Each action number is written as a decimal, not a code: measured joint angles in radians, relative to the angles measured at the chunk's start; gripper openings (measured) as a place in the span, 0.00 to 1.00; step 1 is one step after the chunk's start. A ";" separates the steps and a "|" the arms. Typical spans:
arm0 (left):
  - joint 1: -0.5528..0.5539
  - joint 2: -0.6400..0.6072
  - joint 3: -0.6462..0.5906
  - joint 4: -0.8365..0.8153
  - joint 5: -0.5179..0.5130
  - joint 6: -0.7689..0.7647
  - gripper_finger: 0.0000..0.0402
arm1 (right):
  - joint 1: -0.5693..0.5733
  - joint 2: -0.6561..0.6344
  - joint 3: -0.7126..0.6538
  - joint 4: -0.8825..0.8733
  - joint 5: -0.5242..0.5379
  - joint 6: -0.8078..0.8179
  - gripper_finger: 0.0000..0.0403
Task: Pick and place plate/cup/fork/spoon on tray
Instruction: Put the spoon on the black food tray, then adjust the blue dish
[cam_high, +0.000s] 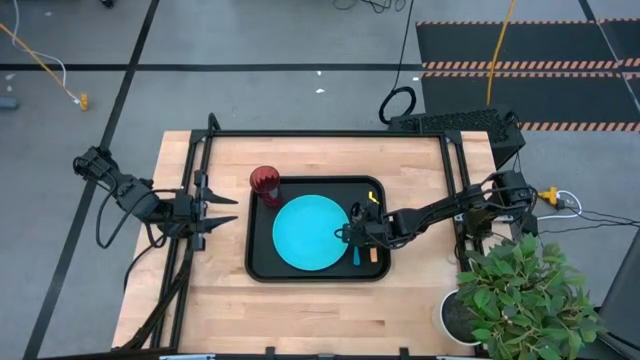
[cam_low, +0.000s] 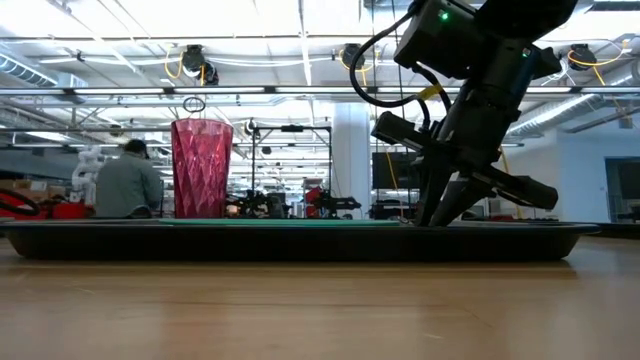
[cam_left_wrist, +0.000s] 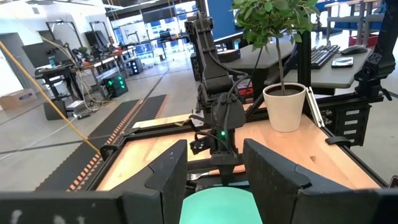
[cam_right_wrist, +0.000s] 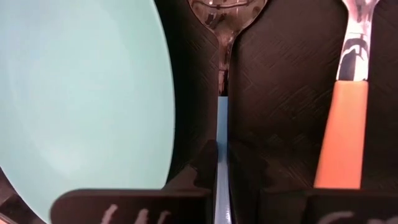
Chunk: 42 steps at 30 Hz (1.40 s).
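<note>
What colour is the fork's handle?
Orange; the fork shows best in the right wrist view, on the tray.

Big robot lab / workshop, not a home. Gray floor w/ black tape lines (cam_high: 140, 45) and striped mats (cam_high: 520, 68). Wood surface (cam_high: 310, 310) sits in a black metal frame (cam_high: 330, 133). High ceiling w/ long lights and pipes (cam_low: 300, 92). More robot rigs and benches in back (cam_left_wrist: 93, 68). A person (cam_low: 128, 183) sits far off at a bench. Desk w/ keyboard (cam_left_wrist: 323, 55), potted plant (cam_left_wrist: 283, 99), cables on floor.
</note>
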 joint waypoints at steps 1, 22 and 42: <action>0.000 0.000 0.000 0.000 0.000 0.000 0.40 | 0.000 0.000 0.000 0.000 0.000 -0.001 0.04; 0.000 0.000 0.000 -0.001 0.000 0.000 0.40 | 0.000 0.000 0.000 0.000 0.008 0.006 0.18; 0.000 0.000 0.000 -0.001 0.000 -0.003 0.40 | 0.000 -0.205 0.001 -0.050 0.148 -0.049 0.25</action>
